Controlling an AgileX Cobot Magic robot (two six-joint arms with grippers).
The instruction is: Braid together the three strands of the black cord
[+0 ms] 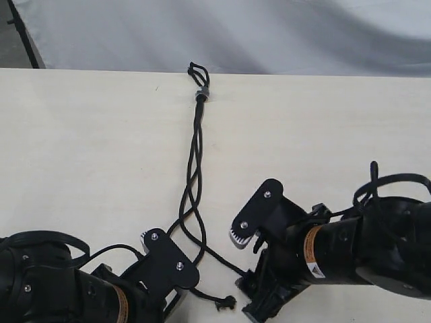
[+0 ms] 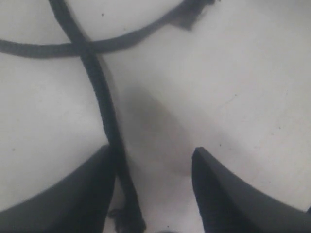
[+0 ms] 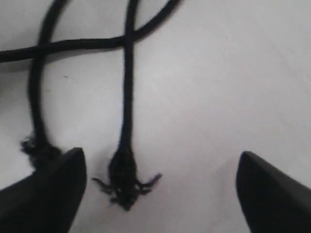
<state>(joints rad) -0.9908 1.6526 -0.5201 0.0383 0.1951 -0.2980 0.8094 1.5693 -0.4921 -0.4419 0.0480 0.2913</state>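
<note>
A thin black woven cord (image 1: pixel 196 134) lies on the pale, smooth tabletop (image 1: pixel 81 155). Its long axis runs from the table's far edge toward the near side, almost straight up and down in the exterior view. Its short loops (image 1: pixel 196 68) sit at the far edge and point away, with the small grey band (image 1: pixel 201 93) just on the near side of them. From the band the three strands (image 1: pixel 190 202) run close together, then loosen into open crossings near the arms, their free ends pointing toward the near edge. One frayed knotted tip (image 1: pixel 226 303) lies low between the two arms, and another strand runs off under the right arm's pincer. The left gripper (image 2: pixel 151 150) has its dark fingers (image 2: pixel 73 194) a middling gap apart and clamped on nothing. One strand lies flat on the table between them, right against the inner side of one finger, and a second strand crosses it farther out. The right gripper (image 3: pixel 160 153) stands wide and also holds nothing. A strand's tufted tip (image 3: pixel 125 183) rests on the table between its fingers, nearer one of them but apart from it. A second strand ends at that same fingertip, partly hidden by it, and the third strand crosses both farther out.
</note>
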